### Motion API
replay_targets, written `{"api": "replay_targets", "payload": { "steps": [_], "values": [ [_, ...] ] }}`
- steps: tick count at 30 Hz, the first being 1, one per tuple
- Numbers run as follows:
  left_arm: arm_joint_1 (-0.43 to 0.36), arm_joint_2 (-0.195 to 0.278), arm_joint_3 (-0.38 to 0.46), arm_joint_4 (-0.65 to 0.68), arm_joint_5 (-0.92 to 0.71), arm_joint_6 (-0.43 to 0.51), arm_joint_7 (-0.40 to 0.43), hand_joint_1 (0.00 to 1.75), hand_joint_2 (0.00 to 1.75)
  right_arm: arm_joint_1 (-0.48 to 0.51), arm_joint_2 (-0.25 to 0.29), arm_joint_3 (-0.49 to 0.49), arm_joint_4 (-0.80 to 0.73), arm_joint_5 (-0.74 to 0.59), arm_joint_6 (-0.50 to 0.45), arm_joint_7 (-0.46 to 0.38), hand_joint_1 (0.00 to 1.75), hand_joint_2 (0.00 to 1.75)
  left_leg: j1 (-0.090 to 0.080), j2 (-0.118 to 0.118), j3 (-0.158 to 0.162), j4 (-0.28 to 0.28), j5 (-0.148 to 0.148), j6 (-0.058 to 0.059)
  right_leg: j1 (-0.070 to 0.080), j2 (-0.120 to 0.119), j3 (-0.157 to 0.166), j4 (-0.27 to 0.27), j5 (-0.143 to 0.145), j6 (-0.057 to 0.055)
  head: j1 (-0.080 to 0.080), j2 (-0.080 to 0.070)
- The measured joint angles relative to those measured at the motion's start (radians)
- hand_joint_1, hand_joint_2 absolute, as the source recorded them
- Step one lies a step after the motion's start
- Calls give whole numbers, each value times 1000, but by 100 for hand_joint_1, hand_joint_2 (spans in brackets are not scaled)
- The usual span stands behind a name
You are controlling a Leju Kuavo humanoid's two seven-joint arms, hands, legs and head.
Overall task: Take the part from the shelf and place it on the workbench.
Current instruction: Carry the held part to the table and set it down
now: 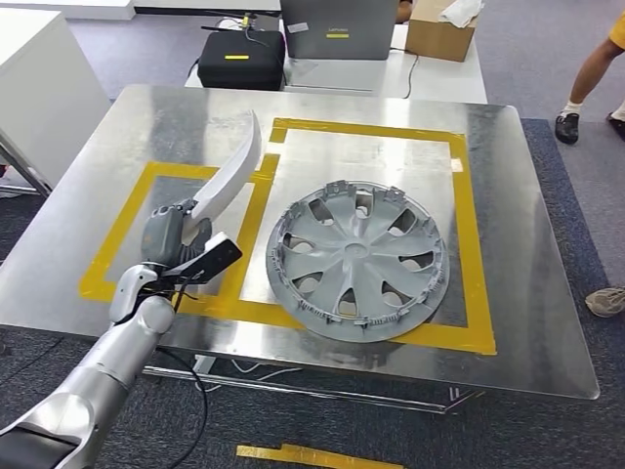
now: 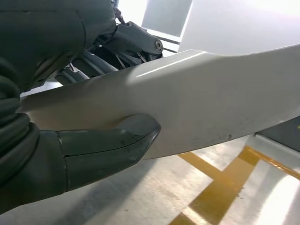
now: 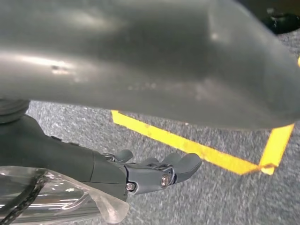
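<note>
Workbench (image 1: 516, 293): metal top on blue-grey carpet, marked with yellow tape (image 1: 476, 244) into 2 adjoining rectangles, a smaller one on the robot's left and a larger one on its right.
Edges: near edge passes beneath the left forearm; right and far edges of the bench top bare outside the tape.
Hubcap (image 1: 357, 259): grey, lies flat in the larger rectangle, its near rim on the front tape line.
Part (image 1: 234, 176): long white curved panel, held at its lower end, tilted up and away over the smaller rectangle, tip near the shared tape line; I cannot tell whether it touches the top.
Left hand (image 1: 173, 234): clasps the part, thumb (image 2: 116, 140) pressed on its face and dark fingers behind it.
Right hand (image 3: 155, 171): hangs above carpet with floor tape (image 3: 198, 150), fingers stretched out and lightly curved, holding nothing.
Open room: bare metal inside the smaller rectangle, left of the hubcap.
Behind bench: black case (image 1: 241, 57), grey laptop (image 1: 339, 27), cardboard box (image 1: 439, 34) on a white table.
Bystanders: a leg and shoe (image 1: 567, 127) at far right; another shoe (image 1: 605, 300) beside the bench's right edge.
</note>
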Motion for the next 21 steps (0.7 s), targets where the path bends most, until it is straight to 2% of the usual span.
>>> {"api": "replay_targets", "payload": {
  "steps": [8, 18, 21],
  "values": [
    [-2, 37, 0, 60, -164, 19, 77, 175, 175, 17, 44, -16, -85, 9, 60, 17, 0, 0, 0, 0, 1, 0, 5, -4, 0, 0, 1, 0, 5, -2, 0, 0],
    [-4, 58, 1, 96, -185, 20, 88, 175, 175, 23, 65, -24, -134, 14, 71, 18, 0, 0, -1, 0, 3, 1, 5, -3, -1, 0, 1, 0, 5, -2, 0, 0],
    [-7, 62, 1, 106, -239, 19, 121, 175, 175, 27, 74, -28, -155, 22, 97, 19, 0, 0, -1, 0, 2, 1, 5, -3, -1, 0, 1, 0, 5, -2, 0, 0]
  ]
}}
